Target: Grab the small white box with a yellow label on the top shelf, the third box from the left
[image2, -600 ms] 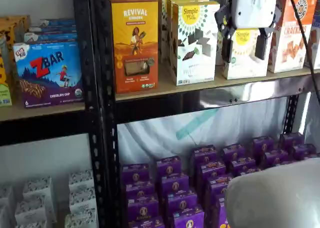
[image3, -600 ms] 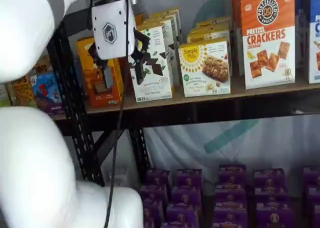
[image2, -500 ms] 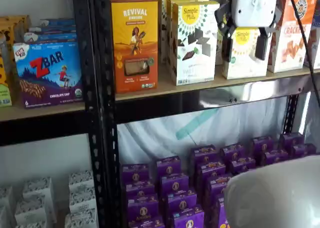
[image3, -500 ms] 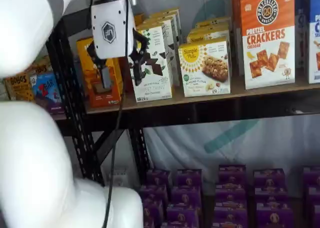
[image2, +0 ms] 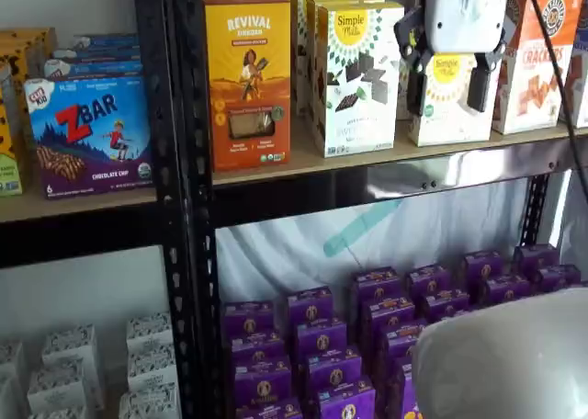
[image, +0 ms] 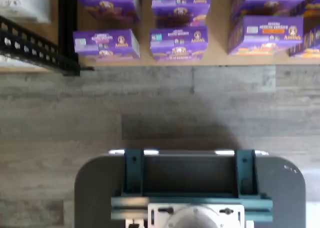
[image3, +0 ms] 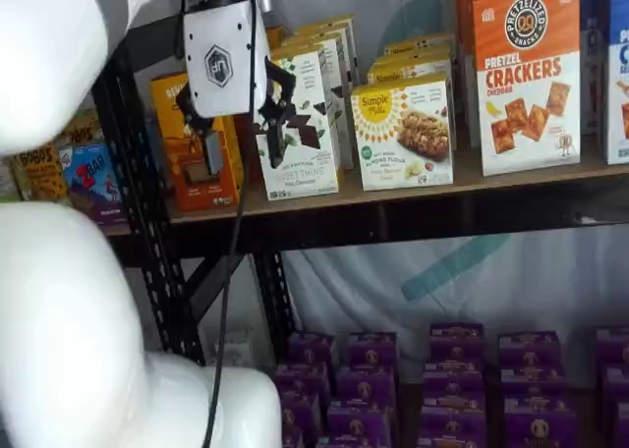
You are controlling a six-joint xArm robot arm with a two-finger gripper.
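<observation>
Arm: the white arm fills the near foreground in a shelf view, between camera and rack.
Gripper: the gripper hangs with its white body above and two black fingers pointing down; it also shows in the other shelf view.
Fingers, state: apart, with a plain gap between them in both shelf views; nothing is clamped in them.
Fingers, contact: in a shelf view they stand in front of the small white box, one finger toward each side of its face; whether they touch it cannot be told.
Cable: a dark cable hangs down beside the gripper.
Small white box: it stands upright at the front edge of the top shelf, yellow sunburst label facing out; it is seen unobstructed in a shelf view.
Neighbours: the taller white box with dark squares stands just beside it on one side, the orange-topped cracker box on the other.
Far side of the row: an orange box stands at the post-side end of the top shelf.
Lower tier: purple boxes stand in rows; the wrist view shows purple boxes too, beyond a dark mount.
</observation>
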